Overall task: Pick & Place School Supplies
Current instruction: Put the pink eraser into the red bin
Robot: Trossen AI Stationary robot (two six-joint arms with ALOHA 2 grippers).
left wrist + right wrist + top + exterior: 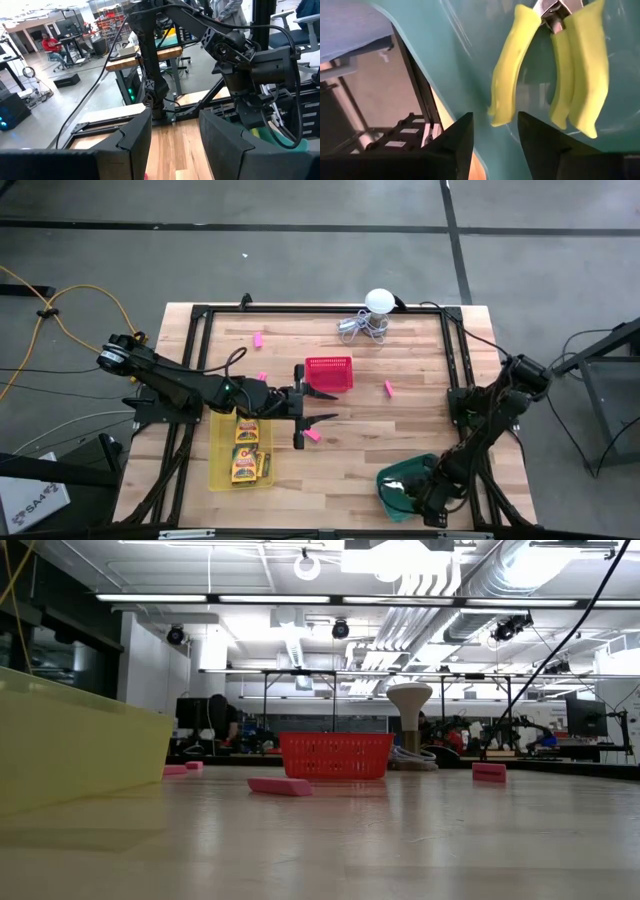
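Right end effector released over pliers in the green tray; left end effector parted, empty, high above the table.

The right end effector point(494, 131) stood inside the green tray point(395, 477) at the desk point(420, 430) edge, fingers parted and gripping nothing, with the pliers point(555, 65) lying just beyond them on the tray floor. The left end effector point(322, 406) hovered well above the level of the red basket point(329, 372), fingers apart and empty, a pink eraser point(312, 435) far below it. Crayon boxes point(246, 448) lay in the yellow tray point(218, 470), left of the basket. Judgement: the eraser looked light, small and slightly yielding, best pinched across its short sides; the pliers looked rigid and heavier, with cushioned handles offering the surest hold.
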